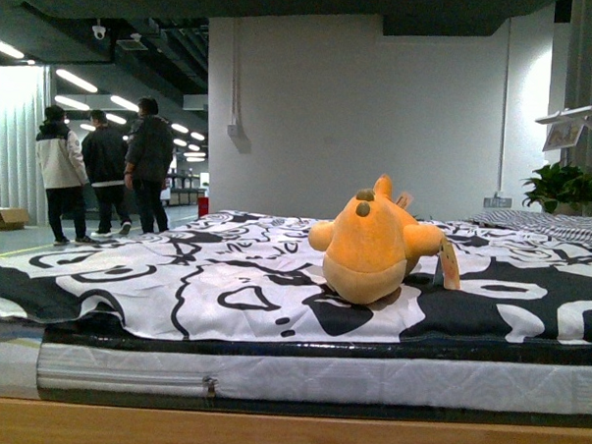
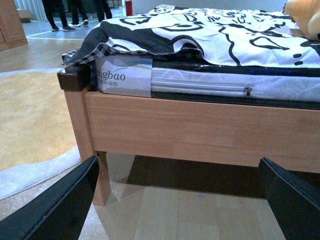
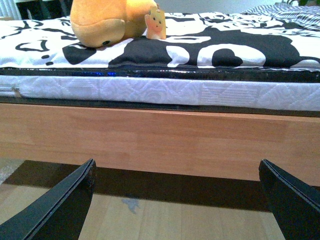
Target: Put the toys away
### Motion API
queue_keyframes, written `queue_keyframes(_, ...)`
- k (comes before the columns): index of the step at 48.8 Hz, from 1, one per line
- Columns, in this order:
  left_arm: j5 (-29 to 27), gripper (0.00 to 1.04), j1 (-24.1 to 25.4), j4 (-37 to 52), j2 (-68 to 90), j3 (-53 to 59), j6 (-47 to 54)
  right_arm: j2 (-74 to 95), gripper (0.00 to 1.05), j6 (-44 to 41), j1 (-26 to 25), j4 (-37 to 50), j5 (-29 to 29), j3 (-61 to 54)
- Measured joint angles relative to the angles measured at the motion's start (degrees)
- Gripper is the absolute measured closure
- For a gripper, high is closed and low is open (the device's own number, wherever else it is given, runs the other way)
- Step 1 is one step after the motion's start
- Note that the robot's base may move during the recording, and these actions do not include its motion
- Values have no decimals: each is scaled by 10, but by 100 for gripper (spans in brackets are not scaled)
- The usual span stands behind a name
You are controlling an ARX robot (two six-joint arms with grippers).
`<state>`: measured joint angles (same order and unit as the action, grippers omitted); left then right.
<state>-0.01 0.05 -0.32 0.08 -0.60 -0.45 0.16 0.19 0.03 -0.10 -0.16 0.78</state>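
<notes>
1. A soft orange-yellow plush animal toy point(image 1: 374, 240) sits on a bed, a little to the right of the middle. It is close to the near edge.
2. The toy has a round fat body, and a small paper tag point(image 1: 449, 263) hangs at its right side.
3. Under the toy is a white bed sheet with big black shapes point(image 1: 176, 276). The toy rests right on this sheet.
4. Below the sheet is a white padded mattress with a zip point(image 1: 319, 377). Below that is the light brown wooden bed frame point(image 1: 267, 432).
5. The left gripper point(image 2: 177, 165) is down low, in front of the wooden side of the bed near the bed's left corner. Its two black fingers point(image 2: 65, 210) are spread wide apart.
6. From the left wrist camera, the toy point(image 2: 305, 17) only peeks in at the edge of the picture, up on the bed and well apart from the gripper.
7. The right gripper point(image 3: 176, 162) is also down low in front of the wooden side. Its black fingers point(image 3: 60, 210) are spread wide apart too.
8. From the right wrist camera, the toy point(image 3: 107, 20) and its tag point(image 3: 156, 25) sit up on the sheet, well above the gripper.
9. A yellow rug point(image 2: 30, 115) lies on the floor to the left of the bed.
10. Far away on the left stand three people in dark and white coats point(image 1: 102, 164). Far away on the right is a green leafy plant point(image 1: 563, 186).
</notes>
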Motion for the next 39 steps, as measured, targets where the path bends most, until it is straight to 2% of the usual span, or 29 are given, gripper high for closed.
queue_keyframes(30,0,6,0,0,0,0,0,0,6,0,0,0,0,0)
queue_keyframes(31,0,6,0,0,0,0,0,2,6,6,-3,0,-14,0)
queue_keyframes(34,0,6,0,0,0,0,0,49,6,56,-55,27,-160,5)
queue_keyframes(36,0,6,0,0,0,0,0,104,6,85,-78,67,-216,17)
queue_keyframes(39,0,6,0,0,0,0,0,177,6,106,-85,139,-229,45)
